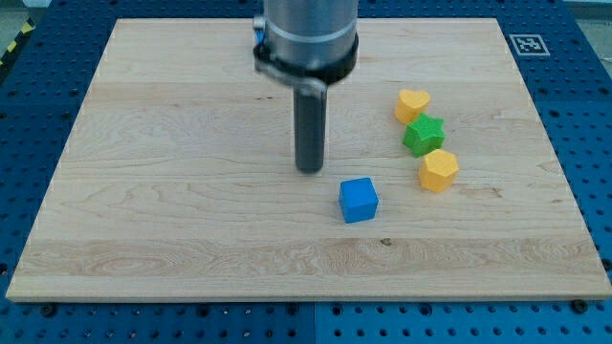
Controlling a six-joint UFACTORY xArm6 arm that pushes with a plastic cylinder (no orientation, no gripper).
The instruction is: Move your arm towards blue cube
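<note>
The blue cube (359,200) lies on the wooden board (172,191) a little right of centre, towards the view's bottom. My tip (309,169) rests on the board just up and to the left of the cube, a short gap away, not touching it. The rod and the arm's body rise from it towards the view's top.
A yellow heart (413,103), a green star-shaped block (424,135) and a yellow hexagonal block (439,170) stand in a column right of the cube. The arm hides the blocks at the board's top edge; only a blue sliver (256,38) shows.
</note>
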